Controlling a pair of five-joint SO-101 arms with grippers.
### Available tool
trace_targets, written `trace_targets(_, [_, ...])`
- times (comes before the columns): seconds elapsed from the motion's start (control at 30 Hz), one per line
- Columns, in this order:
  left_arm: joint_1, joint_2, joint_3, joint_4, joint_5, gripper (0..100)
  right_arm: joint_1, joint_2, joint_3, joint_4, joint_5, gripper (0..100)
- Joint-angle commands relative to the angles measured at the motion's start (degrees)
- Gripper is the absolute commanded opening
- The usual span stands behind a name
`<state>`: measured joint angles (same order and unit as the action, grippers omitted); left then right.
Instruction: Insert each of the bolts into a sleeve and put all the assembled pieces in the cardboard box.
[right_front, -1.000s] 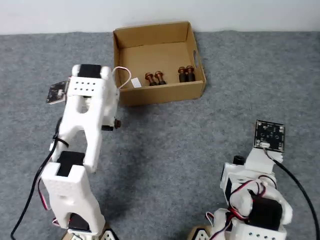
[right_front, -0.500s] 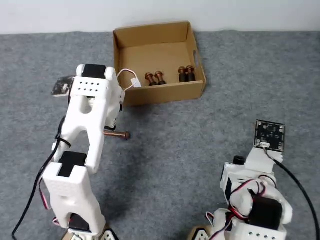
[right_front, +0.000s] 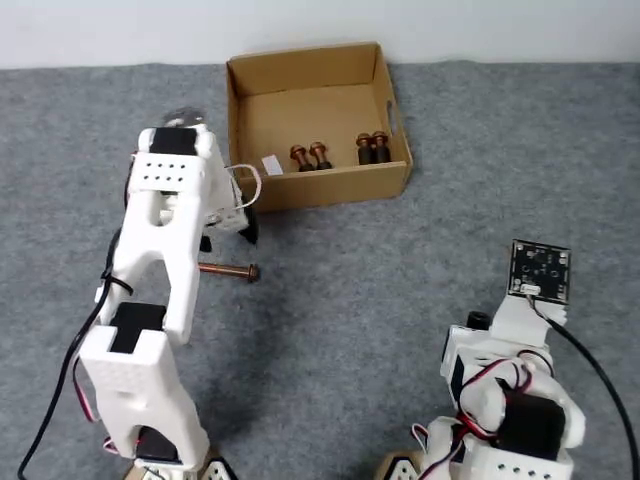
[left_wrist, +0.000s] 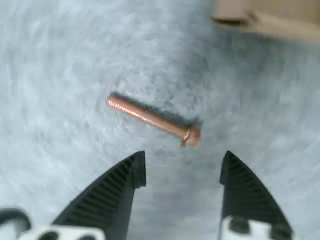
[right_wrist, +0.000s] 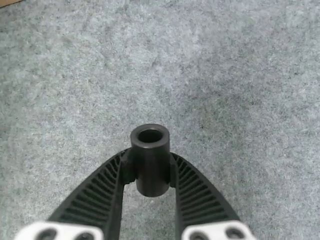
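Observation:
A copper bolt (right_front: 228, 269) (left_wrist: 152, 120) lies flat on the grey carpet, in front of the cardboard box (right_front: 322, 190). My left gripper (left_wrist: 182, 161) hovers just above it, open, with the bolt beyond its fingertips and untouched. In the high view the left arm (right_front: 170, 210) stands over the bolt's threaded end. My right gripper (right_wrist: 150, 172) is shut on a black sleeve (right_wrist: 150, 159), held upright with its bore facing the camera, above bare carpet. Two pairs of assembled pieces (right_front: 310, 156) (right_front: 372, 148) lie inside the box.
The box's front wall and corner (left_wrist: 265, 20) stand close beyond the bolt. The right arm (right_front: 505, 390) sits folded at the near right with its camera board (right_front: 540, 270) raised. Grey carpet stretches between the two arms.
My left gripper held the bolt one second ago, then let it go; the bolt now lies on the carpet. The left arm has stayed about as far from the box as before. The right arm kept still.

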<state>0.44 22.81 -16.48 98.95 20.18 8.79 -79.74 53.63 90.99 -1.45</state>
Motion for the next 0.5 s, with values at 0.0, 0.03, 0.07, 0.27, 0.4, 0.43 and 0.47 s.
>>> trace_targets(0.0, [-1.85, -0.88, -2.24, 1.05, -34.90, 24, 0.48, -0.04, -0.44, -1.19, -0.09, 0.9])
trace_targets(0.03, [-2.02, -0.26, -2.42, 0.26, -42.20, 24, 0.48, -0.04, -0.44, -1.19, -0.09, 0.9])
trace_targets(0.07, [-2.02, 0.26, -2.42, -0.09, -48.09, 24, 0.48, -0.04, -0.44, -1.19, -0.09, 0.9])
trace_targets(0.27, [-1.93, 4.57, -2.51, -0.35, -68.75, 24, 0.48, 0.13, -0.18, -1.54, -0.09, 0.9])
trace_targets(0.4, [-2.02, 7.03, -2.68, -0.97, -77.71, 24, 0.48, -0.04, 2.46, -3.12, 4.31, 0.9])
trace_targets(0.43, [-2.02, 7.56, -2.77, -2.02, -78.68, 24, 0.48, -0.13, 3.34, -3.56, 5.36, 0.9])
trace_targets(0.47, [-2.11, 8.00, -2.86, -3.16, -79.03, 24, 0.40, -0.13, 3.69, -3.65, 6.07, 0.9])
